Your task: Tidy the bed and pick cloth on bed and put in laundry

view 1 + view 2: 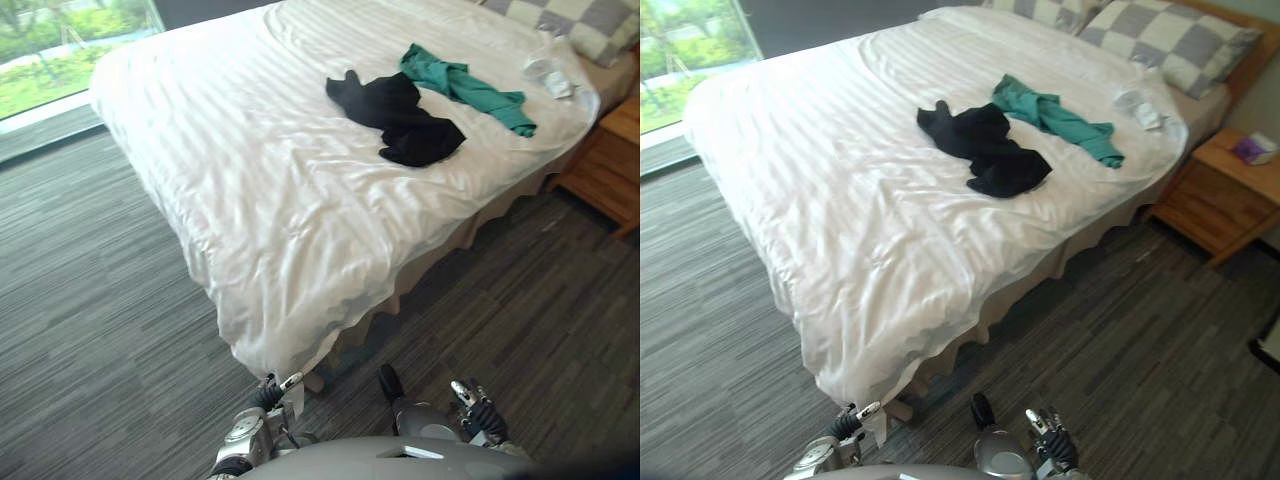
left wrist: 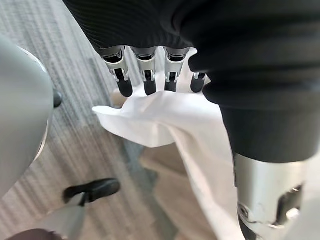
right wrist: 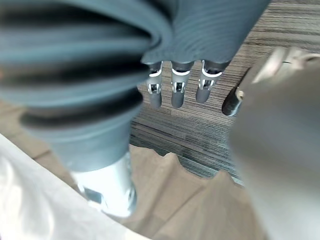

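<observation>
Bed (image 1: 890, 230) has a white striped duvet, rumpled toward the near corner. Task cloths lie on it, on the far half toward the pillows. The black cloth (image 1: 985, 145) is bunched in a heap, and the green cloth (image 1: 1050, 115) is strung out just behind it, touching or overlapping at one end. Neither hand is near them. A small crumpled white thing (image 1: 1140, 108) sits on the duvet near the checked pillows (image 1: 1180, 40). Wooden nightstand (image 1: 1215, 200) stands beside the bed head with a small purple item (image 1: 1252, 150) on top. Grey striped carpet (image 1: 90, 330) lies all round, and a window (image 1: 60, 50) is at the far left.

Left hand (image 1: 266, 394) hangs low at the near bed corner. In the left wrist view its fingers (image 2: 149, 80) are straight, side by side and slightly apart, pointing at the hanging duvet corner (image 2: 150, 120); can't tell if the tips touch it. The thumb is out to the side and nothing is held.

Right hand (image 1: 478, 408) hangs low over the carpet, just off the bed's side. Its fingers (image 3: 177, 90) are straight in a row, pointing down at the carpet beside the beige bed skirt (image 3: 190, 200). It holds nothing.
</observation>
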`<state>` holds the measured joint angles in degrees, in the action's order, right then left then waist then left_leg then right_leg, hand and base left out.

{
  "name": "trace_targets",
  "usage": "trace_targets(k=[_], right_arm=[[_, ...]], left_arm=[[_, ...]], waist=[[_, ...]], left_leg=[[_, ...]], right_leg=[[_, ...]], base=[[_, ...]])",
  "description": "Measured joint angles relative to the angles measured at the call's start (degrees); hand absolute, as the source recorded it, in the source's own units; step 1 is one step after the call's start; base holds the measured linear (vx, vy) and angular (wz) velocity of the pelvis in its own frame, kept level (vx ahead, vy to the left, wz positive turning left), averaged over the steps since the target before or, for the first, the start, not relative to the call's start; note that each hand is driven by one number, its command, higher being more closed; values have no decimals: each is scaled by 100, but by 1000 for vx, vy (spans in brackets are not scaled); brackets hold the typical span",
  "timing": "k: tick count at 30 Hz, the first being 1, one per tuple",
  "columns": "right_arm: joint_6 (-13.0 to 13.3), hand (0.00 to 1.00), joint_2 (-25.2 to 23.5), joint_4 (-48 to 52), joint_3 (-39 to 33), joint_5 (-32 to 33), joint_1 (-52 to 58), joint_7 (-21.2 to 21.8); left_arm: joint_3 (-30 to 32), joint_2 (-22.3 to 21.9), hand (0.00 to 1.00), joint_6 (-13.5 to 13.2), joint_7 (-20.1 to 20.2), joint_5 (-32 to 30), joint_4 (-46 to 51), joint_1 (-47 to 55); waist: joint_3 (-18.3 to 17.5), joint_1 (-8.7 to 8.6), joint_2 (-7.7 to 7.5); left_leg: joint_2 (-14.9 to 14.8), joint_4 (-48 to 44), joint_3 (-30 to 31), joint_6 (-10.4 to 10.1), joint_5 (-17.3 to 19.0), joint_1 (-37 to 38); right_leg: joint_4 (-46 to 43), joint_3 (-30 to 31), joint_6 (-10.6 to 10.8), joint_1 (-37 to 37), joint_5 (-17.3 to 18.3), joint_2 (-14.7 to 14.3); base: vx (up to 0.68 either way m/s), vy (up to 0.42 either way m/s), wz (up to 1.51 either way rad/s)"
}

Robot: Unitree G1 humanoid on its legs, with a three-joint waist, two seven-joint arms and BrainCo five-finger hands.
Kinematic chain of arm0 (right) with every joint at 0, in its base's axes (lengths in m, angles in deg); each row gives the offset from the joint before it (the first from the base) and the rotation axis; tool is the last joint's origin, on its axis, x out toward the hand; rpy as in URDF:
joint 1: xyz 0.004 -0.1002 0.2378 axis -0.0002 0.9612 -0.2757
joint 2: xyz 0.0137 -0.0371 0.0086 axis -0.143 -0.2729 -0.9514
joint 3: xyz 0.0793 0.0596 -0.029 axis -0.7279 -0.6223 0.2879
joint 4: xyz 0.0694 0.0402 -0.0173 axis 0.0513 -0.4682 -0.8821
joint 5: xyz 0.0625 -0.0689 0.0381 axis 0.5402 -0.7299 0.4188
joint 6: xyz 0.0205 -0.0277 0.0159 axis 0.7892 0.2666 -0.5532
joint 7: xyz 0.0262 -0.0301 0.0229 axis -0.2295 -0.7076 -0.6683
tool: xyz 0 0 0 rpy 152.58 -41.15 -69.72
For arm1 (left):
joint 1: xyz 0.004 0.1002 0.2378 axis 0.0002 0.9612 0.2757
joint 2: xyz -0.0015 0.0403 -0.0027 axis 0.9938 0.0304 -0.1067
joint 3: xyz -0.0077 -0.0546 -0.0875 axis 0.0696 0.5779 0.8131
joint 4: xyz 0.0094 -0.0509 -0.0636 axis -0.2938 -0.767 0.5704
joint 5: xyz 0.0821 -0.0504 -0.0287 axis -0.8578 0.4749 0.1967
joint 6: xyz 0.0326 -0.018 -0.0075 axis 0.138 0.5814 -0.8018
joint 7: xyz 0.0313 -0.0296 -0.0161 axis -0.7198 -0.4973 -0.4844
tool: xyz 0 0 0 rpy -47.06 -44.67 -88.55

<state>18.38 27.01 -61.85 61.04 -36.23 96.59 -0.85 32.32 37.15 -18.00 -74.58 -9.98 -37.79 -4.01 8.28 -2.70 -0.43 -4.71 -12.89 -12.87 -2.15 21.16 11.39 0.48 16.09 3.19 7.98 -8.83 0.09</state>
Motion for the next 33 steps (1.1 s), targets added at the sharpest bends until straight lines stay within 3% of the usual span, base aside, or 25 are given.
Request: trace_targets(k=[2, 3, 5, 7, 8, 9, 10, 11, 12, 13, 14, 15, 17, 18, 21, 22, 24, 26, 29, 31, 32, 33], right_arm=[[113, 0, -22, 116, -2, -103, 80, -47], [125, 0, 9, 238, 12, -116, 80, -159], [130, 0, 6, 249, 55, -153, 93, -244], [162, 0, -1, 315, 162, -198, 112, -276], [204, 0, 25, 317, 222, -213, 85, -291], [215, 0, 99, 304, 183, -271, -67, -335], [226, 0, 99, 319, 100, -312, -108, -344], [225, 0, 68, 222, 11, -503, -118, -390], [220, 0, 52, 38, 19, -628, -161, -425], [220, 0, 72, -10, 66, -655, -176, -428], [272, 0, 108, -36, 96, -672, -208, -450], [275, 0, 173, -211, 120, -805, -346, -460], [256, 0, 197, -302, 102, -887, -439, -493], [246, 0, 206, -304, 78, -890, -491, -511], [204, 0, 186, -312, 68, -892, -497, -513], [200, 0, 229, -311, 71, -896, -510, -504], [170, 0, 261, -321, 78, -1015, -499, -512], [66, 0, 330, -426, 83, -1122, -558, -518], [30, 0, 461, -471, 126, -1278, -597, -503], [-31, 0, 533, -593, 215, -1357, -587, -506], [-60, 0, 550, -631, 275, -1361, -575, -512], [-273, 0, 645, -940, 555, -1679, -604, -847]], left_arm=[[9, -35, 0, -1, 5, -3, 5, -5], [30, -60, 0, 12, 1, 5, 4, 17], [92, -73, 0, 37, -8, 10, 20, 31], [238, -104, 0, 96, -32, 3, 41, 40], [347, -142, 0, 120, -39, 3, -1, 31], [398, -182, 0, 123, -39, 2, 0, 131], [406, -186, 0, 111, -40, 1, 15, 145], [326, -110, 0, 117, -45, 8, 7, 106], [280, -29, 0, 130, -46, 8, -13, 199], [278, -30, 0, 148, -44, 8, -63, 236], [274, 6, 0, 183, -41, 5, -134, 326], [227, 73, 0, 197, -40, 0, -130, 350], [99, 201, 0, 229, -39, -187, -136, 401], [96, 285, 0, 240, -37, -261, -141, 417], [95, 331, 0, 236, -35, -402, -144, 414], [100, 329, 0, 232, -33, -410, -139, 475], [0, 355, 0, 232, -30, -410, -137, 518], [-118, 344, 0, 231, 15, -419, -133, 467], [-116, 291, 0, 223, 10, -366, -129, 382], [-115, 286, 0, 162, 13, -366, -116, 365], [-107, 287, 0, 98, 10, -363, -116, 370], [-571, 259, 0, 98, -117, 133, -226, 93]], waist=[[-16, 5, 48], [-7, -37, 91], [-5, -60, 79], [-49, -1, -4], [-59, -2, 30], [-88, 71, 253], [-80, 38, 273], [-52, -84, 150], [-69, -26, 57], [-95, 23, 57], [-77, 55, 127], [-72, 54, 190], [-45, 46, 246], [-41, 1, 240], [50, 47, 169], [56, 44, 193], [53, 6, 204], [72, -15, 236], [135, -32, 312], [153, -65, 277], [148, -52, 226], [21, 51, 56]], left_leg=[[-103, 53, -280, 44, -29, 56], [-234, 72, -407, 26, -40, 96], [-272, 156, -539, -49, -68, 299], [-175, 254, -875, -84, -124, 530], [-157, 302, -1117, 37, -315, 558], [-338, 450, -1426, 196, -551, 539], [-388, 486, -1471, 129, -603, 555], [-228, 584, -1534, 9, -656, 676], [-109, 578, -1625, -58, -688, 764], [-141, 517, -1672, -57, -681, 768], [-238, 363, -1616, -43, -588, 699], [-118, 522, -1412, -12, -544, 633], [-115, 698, -1484, 30, -521, 525], [-170, 799, -1554, -58, -442, 575], [-289, 781, -2002, -69, -449, 570], [-327, 781, -2171, -104, -473, 571], [-316, 775, -2316, -163, -493, 598], [-379, 754, -2425, -255, -685, 655], [-411, 551, -2416, -270, -763, 649], [-435, 271, -2383, -236, -849, 636], [-469, -58, -2259, -197, -877, 531], [-10, 797, -59, -58, -909, 59]], right_leg=[[-422, -640, -207, 242, 381, 48], [-1705, -994, -246, 578, 587, 6], [-2385, -1413, -213, 553, 1128, 22], [-2420, -1676, -231, 559, 1156, -20], [-2118, -1653, -294, 530, 911, -121], [-1511, -1661, -358, 342, 658, -260], [-1908, -1902, -582, 372, 889, -241], [-2878, -2356, -636, 391, 1654, 93], [-2529, -2464, -570, 164, 1863, 101], [-2245, -2405, -557, 10, 1812, 10], [-1601, -2145, -564, -237, 1480, -185], [-1014, -1884, -596, -425, 1080, -347], [-553, -1638, -625, -525, 823, -604], [-536, -1744, -642, -468, 860, -668], [-859, -2343, -627, -282, 1058, -484], [-1358, -2811, -649, -165, 1227, -268], [-1394, -3104, -502, -396, 1414, -30], [-467, -2904, -553, -770, 966, -269], [98, -2726, -628, -1081, 722, -392], [355, -2557, -654, -1271, 642, -400], [437, -2403, -663, -1324, 636, -385], [546, -1856, -401, -1373, 537, -317]], base=[[9, 28, -54], [96, -12, -43], [147, -31, -49], [109, -1, -96], [31, -75, -116], [40, -105, -104], [67, -135, -70], [79, -101, -63], [50, -118, -81], [-13, -128, -116], [-83, -97, -125], [-106, -63, -121], [-170, -32, -98], [-175, -44, -66], [-122, -92, -60], [-10, -58, -70], [72, -53, -62], [88, -90, -57], [27, -115, -37], [39, -73, -26], [29, -51, -19], [29, -51, -16]])
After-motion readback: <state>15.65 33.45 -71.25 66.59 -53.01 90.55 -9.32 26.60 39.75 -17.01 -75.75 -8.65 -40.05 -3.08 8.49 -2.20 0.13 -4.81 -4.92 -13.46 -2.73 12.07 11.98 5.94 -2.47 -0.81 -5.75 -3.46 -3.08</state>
